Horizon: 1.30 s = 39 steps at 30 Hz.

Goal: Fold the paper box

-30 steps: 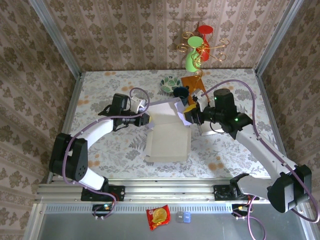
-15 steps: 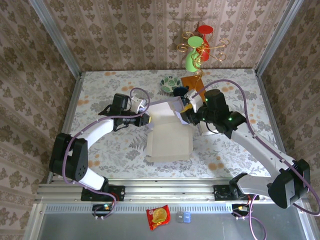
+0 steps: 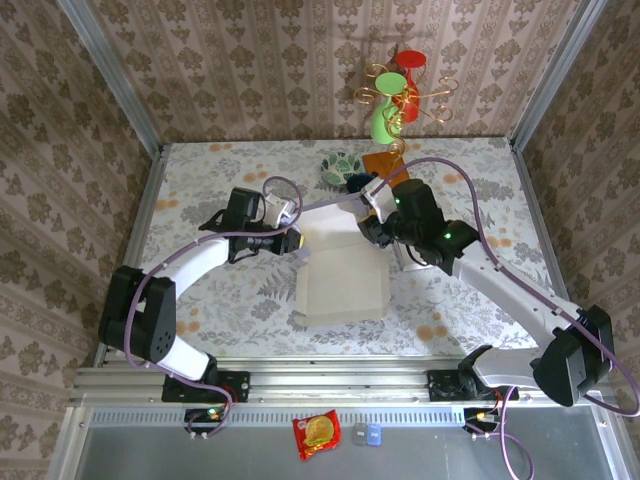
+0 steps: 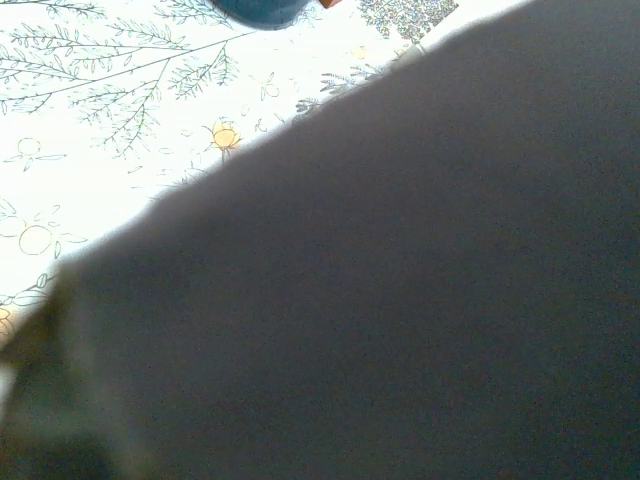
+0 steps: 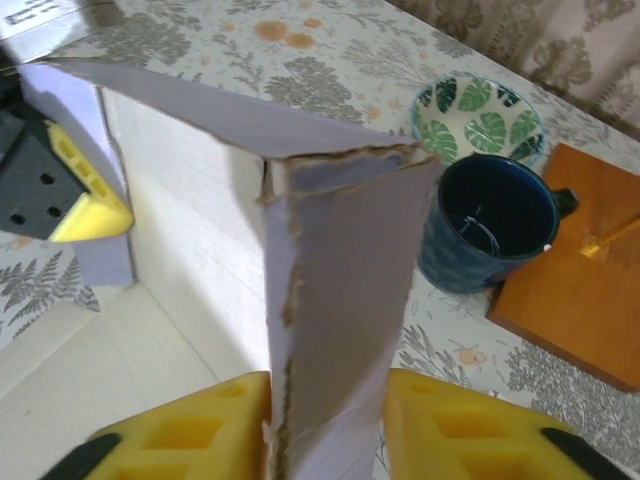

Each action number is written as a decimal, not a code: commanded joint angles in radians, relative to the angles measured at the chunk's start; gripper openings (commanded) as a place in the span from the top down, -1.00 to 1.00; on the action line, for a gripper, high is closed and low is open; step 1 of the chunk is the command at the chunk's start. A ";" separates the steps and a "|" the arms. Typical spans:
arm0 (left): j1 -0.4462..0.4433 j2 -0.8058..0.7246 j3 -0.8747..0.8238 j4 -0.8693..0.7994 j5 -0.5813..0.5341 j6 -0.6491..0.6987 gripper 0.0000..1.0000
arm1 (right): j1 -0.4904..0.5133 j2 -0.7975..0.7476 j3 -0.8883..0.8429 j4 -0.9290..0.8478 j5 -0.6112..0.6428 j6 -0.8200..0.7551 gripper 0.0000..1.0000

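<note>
The white paper box (image 3: 342, 282) lies open in the middle of the table, its back wall and side flaps raised. My right gripper (image 3: 371, 226) is closing on the upright back-right corner flap (image 5: 340, 290), which stands between the yellow fingers (image 5: 190, 435) at the gripper (image 5: 330, 440). My left gripper (image 3: 297, 240) holds the box's left flap (image 5: 55, 110); one of its yellow fingers (image 5: 88, 192) presses that flap from inside. In the left wrist view a dark, close sheet of the box (image 4: 400, 300) hides the jaws.
A dark blue mug (image 5: 490, 220), a green leaf-patterned bowl (image 5: 478, 115) and an orange board (image 5: 585, 290) stand just behind the box. A stand with green and red cups (image 3: 400, 95) sits at the back edge. Floral tablecloth (image 3: 200, 290) lies bare to the left.
My right gripper has turned and moved a little with the corner flap, standing it more upright. The left gripper has stayed almost still on the left flap.
</note>
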 commanded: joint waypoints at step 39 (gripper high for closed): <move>-0.137 0.170 0.345 -0.473 -0.207 -0.260 1.00 | 0.099 0.382 0.375 -0.601 0.637 0.597 0.93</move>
